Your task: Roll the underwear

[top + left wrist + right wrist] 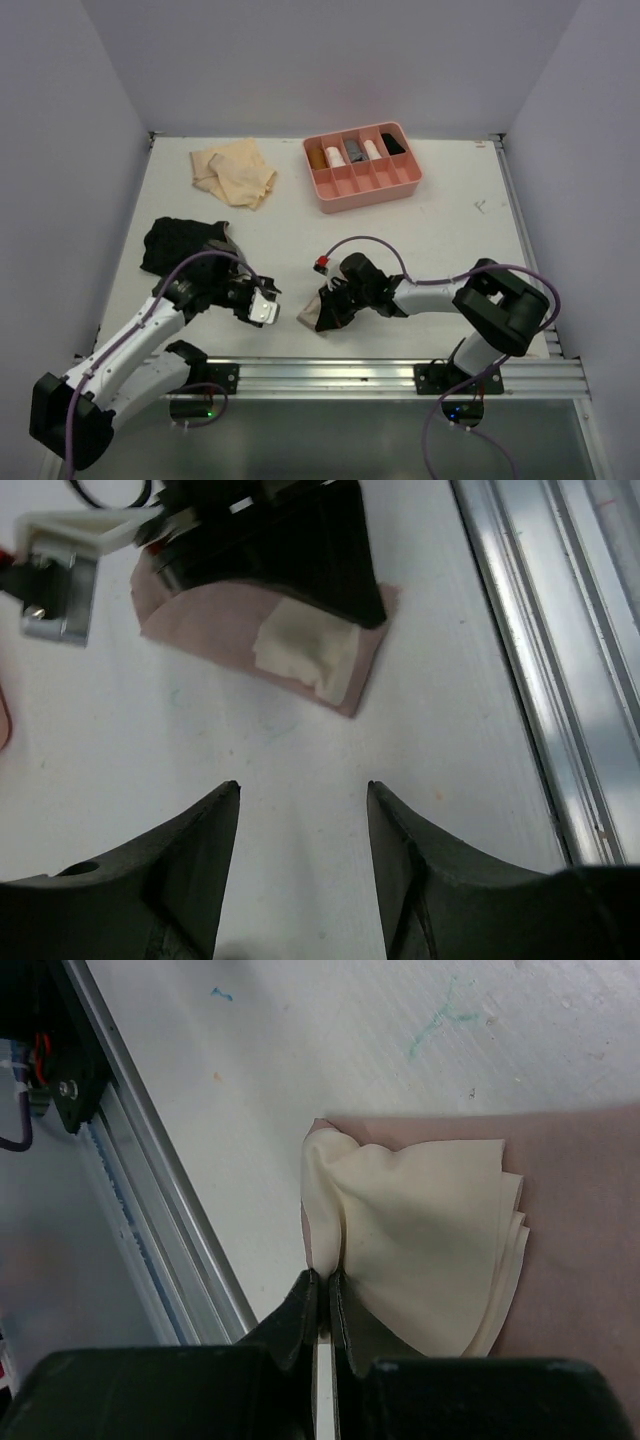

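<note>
The dusty pink underwear (318, 314) with its cream patch (430, 1230) lies near the table's front edge. My right gripper (322, 1280) is shut on a raised fold of the cream patch at the garment's corner; it shows from above (334, 300) on the cloth. My left gripper (302, 792) is open over bare table, a short way from the pink underwear (215, 630), nothing between its fingers; from above it (267, 307) sits left of the garment. The black underwear (180, 243) lies crumpled at the left. The pale tan underwear (235, 172) lies at the back left.
A pink divided tray (400, 190) stands at the back centre-right with several rolled items in its compartments. An aluminium rail (400, 372) runs along the front edge, close to the pink garment (540, 630) (150, 1190). Grey walls enclose the table on three sides.
</note>
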{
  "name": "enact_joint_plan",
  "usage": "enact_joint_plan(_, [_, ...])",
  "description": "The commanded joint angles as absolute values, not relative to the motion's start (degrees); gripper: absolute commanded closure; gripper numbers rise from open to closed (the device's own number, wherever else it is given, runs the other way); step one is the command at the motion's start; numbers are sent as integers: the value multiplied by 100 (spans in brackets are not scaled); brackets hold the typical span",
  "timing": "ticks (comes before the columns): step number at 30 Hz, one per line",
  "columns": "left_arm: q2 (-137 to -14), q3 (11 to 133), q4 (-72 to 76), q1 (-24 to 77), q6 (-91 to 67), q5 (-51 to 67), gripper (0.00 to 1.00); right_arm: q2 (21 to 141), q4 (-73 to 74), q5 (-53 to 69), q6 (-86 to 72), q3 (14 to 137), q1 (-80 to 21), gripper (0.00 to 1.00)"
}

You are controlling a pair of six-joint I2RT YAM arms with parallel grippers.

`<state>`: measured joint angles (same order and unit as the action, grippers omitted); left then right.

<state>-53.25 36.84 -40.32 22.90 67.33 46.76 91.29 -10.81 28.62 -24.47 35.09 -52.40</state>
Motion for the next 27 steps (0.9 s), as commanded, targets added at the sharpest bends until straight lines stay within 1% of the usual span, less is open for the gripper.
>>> enact_joint_plan(1, [-4704,3017,-3034,3282,6559,4212,42,9237,-1704,3234,-2935,3270,-5125,100])
enact_joint_plan(3, [-4650,2831,-2490,3698,6251,3974,40,9272,-1784,3305,-2997,3208,-5072,100])
enact_joint_plan(4, [-4693,2700,-2383,4083,6214,3755,40,9281,-1871,3331,-3058,3191,-5028,100])
enact_joint_plan(7, [-4842,2462,-1830,4691,6170,3403,41,9316,-1951,3436,-3094,3147,-4966,100])
enact_joint_plan(10, [-5122,2294,-1188,5078,6170,3087,42,9316,-1951,3472,-3076,3120,-4940,100])
enact_joint_plan(13, [-5570,2320,-836,5212,6214,2980,43,9282,-1977,3507,-3076,3085,-4931,100])
enact_joint_plan(17, [-5871,2224,-318,5229,6188,2839,44,9229,-2013,3516,-3094,3006,-4931,100])
enact_joint_plan(20, [-6117,2197,-221,5229,6275,2856,46,9211,-2039,3533,-3094,2979,-4913,100])
enact_joint_plan(23, [-6292,2153,-97,5256,6319,2839,49,9228,-2048,3568,-3085,2971,-4913,100])
enact_joint_plan(27, [-6635,2127,114,5309,6459,2786,55,9263,-2057,3647,-3059,2997,-4904,100])
